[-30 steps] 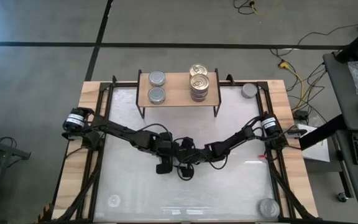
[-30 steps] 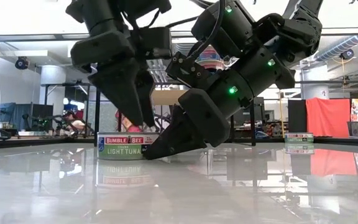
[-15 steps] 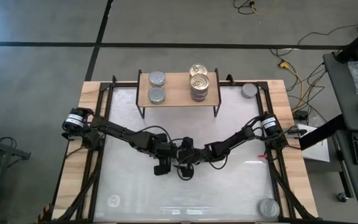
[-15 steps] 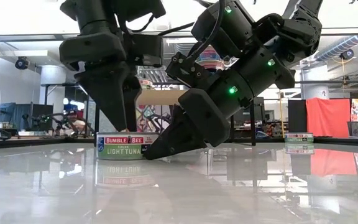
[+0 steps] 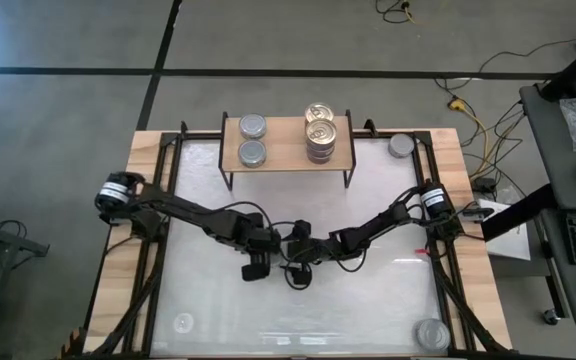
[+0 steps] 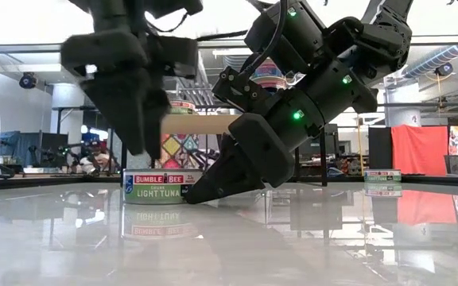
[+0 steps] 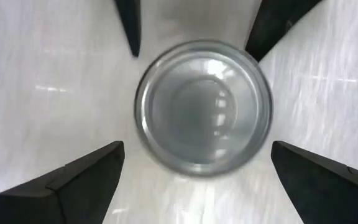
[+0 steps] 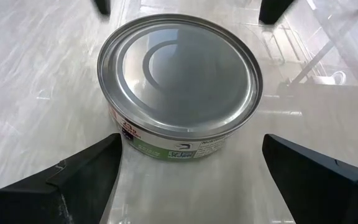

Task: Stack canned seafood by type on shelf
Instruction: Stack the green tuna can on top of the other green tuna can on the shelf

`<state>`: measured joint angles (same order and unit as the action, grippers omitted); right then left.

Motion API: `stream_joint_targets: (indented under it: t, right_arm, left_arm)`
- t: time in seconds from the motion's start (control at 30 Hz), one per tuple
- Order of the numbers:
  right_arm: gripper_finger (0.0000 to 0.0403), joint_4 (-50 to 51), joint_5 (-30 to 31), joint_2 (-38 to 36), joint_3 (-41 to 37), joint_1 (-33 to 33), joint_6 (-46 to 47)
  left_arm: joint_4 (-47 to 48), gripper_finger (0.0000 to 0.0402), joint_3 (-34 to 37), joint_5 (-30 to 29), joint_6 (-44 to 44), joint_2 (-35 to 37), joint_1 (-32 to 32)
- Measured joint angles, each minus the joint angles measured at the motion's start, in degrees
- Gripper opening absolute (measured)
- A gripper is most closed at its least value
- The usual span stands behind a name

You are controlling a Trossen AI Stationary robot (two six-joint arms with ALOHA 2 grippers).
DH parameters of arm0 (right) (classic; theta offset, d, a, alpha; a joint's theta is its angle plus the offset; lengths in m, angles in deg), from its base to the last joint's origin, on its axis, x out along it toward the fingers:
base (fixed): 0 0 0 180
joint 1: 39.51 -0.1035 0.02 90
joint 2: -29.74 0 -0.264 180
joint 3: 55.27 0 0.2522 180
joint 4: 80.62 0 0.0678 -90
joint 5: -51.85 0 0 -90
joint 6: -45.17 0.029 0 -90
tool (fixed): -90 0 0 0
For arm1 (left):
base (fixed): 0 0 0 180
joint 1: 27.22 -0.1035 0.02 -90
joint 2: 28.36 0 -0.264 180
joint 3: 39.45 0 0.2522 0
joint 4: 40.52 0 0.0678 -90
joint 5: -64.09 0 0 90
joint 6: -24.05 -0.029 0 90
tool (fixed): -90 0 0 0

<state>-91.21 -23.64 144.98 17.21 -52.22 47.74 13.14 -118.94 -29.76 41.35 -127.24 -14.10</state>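
Silver tin (image 8: 180, 84): upright on the white tabletop (image 5: 388, 300), in front of the shelf (image 5: 288, 143), label reading LIGHT TUNA.
Right gripper (image 6: 193, 193): fingers spread wide either side of the tin, tips low at the tabletop, nothing held.
Left gripper (image 6: 137, 143): above the same tin, fingers apart, empty.
Shelf: 2 silver tins (image 5: 253, 138) at one end, a stack of gold-lidded tins (image 5: 320, 133) toward the other.

Robotics lab, taped concrete floor (image 5: 68, 100), loose cables (image 5: 468, 100), cluttered benches (image 6: 54, 155)
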Motion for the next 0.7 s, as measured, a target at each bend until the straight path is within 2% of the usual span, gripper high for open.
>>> stream_joint_targets:
  t: [0.17, 0.3, 0.4, 0.5, 0.7]
  right_arm:
    - [0.0381, 0.0, 0.0, 0.0, 0.0, 0.0, -0.1]
    - [0.0381, 0.0, 0.0, 0.0, 0.0, 0.0, -0.2]
    - [0.0381, -0.2, 0.0, 0.0, -0.1, 0.0, -0.6]
    - [0.0381, 0.2, 0.0, -0.3, -0.1, 0.0, -1.3]
    - [0.0381, 14.4, -1.9, -4.5, 3.2, 0.1, 1.5]
  left_arm:
    - [-2.1, 0.0392, 4.3, -4.8, 2.3, 4.9, 3.8]
    - [-13.7, 0.0391, 14.9, -9.8, 6.7, 10.1, 8.5]
    - [-24.5, 0.0389, 23.5, -10.5, 12.3, 12.3, 11.3]
    - [-31.9, 0.0388, 28.8, -11.4, 16.5, 12.6, 13.3]
    - [-40.4, 0.0388, 32.2, -13.8, 18.2, 9.7, 14.6]
